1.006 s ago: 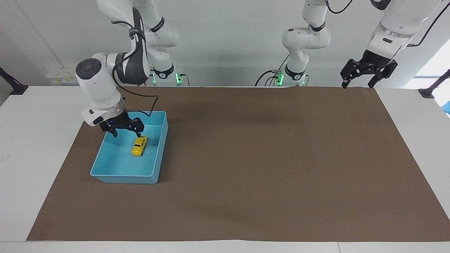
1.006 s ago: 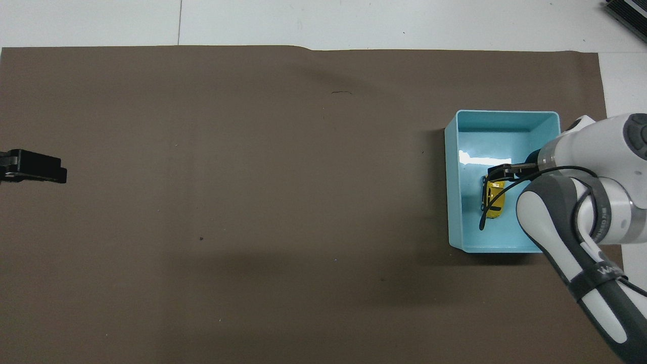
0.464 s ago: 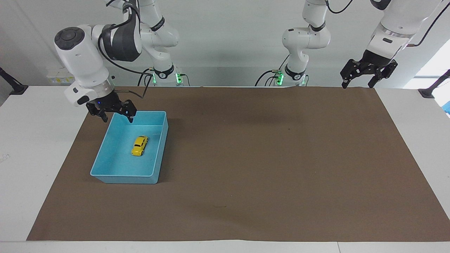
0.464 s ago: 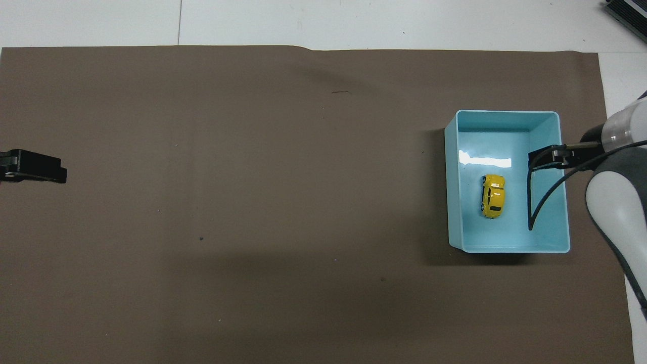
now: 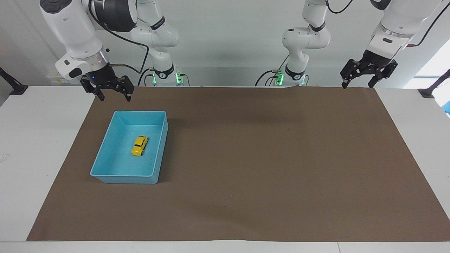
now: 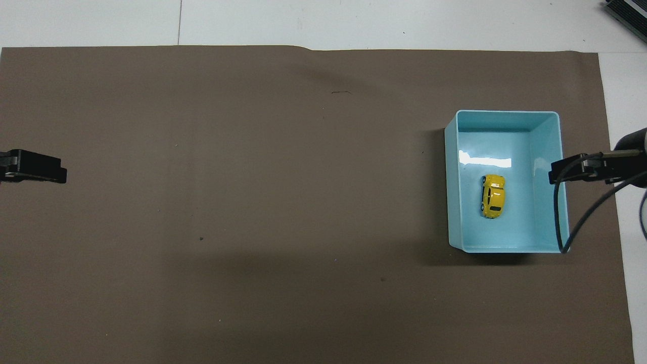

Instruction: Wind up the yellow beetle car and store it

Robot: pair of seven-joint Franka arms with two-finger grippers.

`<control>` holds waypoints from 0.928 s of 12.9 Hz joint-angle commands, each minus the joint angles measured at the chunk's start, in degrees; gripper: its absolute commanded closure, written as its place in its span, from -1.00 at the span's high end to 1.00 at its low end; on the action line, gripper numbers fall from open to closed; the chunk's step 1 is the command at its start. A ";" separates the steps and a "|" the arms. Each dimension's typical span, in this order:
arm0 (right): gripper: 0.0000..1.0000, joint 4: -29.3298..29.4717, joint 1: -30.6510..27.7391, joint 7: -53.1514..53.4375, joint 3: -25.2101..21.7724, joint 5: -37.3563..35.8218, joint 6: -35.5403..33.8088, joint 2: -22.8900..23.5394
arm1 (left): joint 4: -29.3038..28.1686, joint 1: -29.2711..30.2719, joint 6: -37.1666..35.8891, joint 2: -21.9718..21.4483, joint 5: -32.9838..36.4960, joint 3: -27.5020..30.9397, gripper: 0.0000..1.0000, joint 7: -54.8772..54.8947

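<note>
Since a second ago, the right gripper has climbed out of the blue bin, almost straight up; it now hangs empty, with its fingers spread wide, high above the bin. In the overhead view the same gripper shows over the bin's rim on the right arm's side, with its cable looping down across that wall. The yellow beetle car has not shifted: it sits on its wheels on the bin floor, about midway along it, touching no wall and lying lengthwise along the bin.

Farther out, the left gripper waits high above the mat at the left arm's end of the table, well apart from the bin, also spread wide and holding nothing. Between it and the bin, the brown mat carries no other object.

Judged from how things lie, the storing step looks finished: the car rests in the bin and nothing grips it. Whether its spring was wound cannot be told from these views. What remains is probably only the retreat, so the next move calls for the right arm to carry on up and away without its cable snagging the bin's wall or dragging the bin along.
</note>
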 commanded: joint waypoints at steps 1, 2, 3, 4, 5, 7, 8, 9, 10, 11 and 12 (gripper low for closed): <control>1.00 4.76 -0.50 0.64 0.35 1.06 -4.74 1.62 | -0.79 0.26 -0.65 -1.02 -0.82 0.11 1.00 0.55; 1.00 5.90 -0.68 0.64 0.35 0.80 -6.93 1.71 | -0.79 0.26 -0.65 -1.11 -0.82 0.11 1.00 0.55; 1.00 6.52 -0.68 0.55 0.35 0.62 -8.25 1.71 | -0.79 0.26 -0.65 -1.02 -0.82 0.19 1.00 0.63; 1.00 6.62 -0.68 0.38 0.35 0.79 -7.57 1.71 | -0.79 0.26 -0.65 -1.11 -0.82 0.11 1.00 0.55; 1.00 6.53 -0.68 0.55 0.26 0.71 -6.69 1.63 | -0.79 0.26 -0.65 -1.02 -0.82 0.11 1.00 0.55; 1.00 6.53 -0.59 0.37 0.35 0.88 -6.51 1.63 | -0.79 0.26 -0.65 -1.11 -0.82 0.11 1.00 0.55; 1.00 6.44 -0.59 0.37 0.35 0.88 -6.51 1.63 | -0.79 0.26 -0.65 -1.11 -0.82 0.11 1.00 0.55; 1.00 6.35 -0.59 0.29 0.35 0.88 -6.51 1.63 | -0.79 0.26 -0.65 -1.02 -0.82 0.11 1.00 0.55; 1.00 6.35 -0.59 0.29 0.35 0.88 -6.51 1.63 | -0.79 0.26 -0.65 -1.11 -0.82 0.11 1.00 0.55; 1.00 6.35 -0.59 0.29 0.35 0.97 -6.51 1.63 | -0.79 0.26 -0.65 -1.11 -0.82 0.11 1.00 0.55; 1.00 6.27 -0.59 0.29 0.35 0.97 -6.51 1.54 | -0.79 0.26 -0.65 -1.11 -0.82 0.19 1.00 0.55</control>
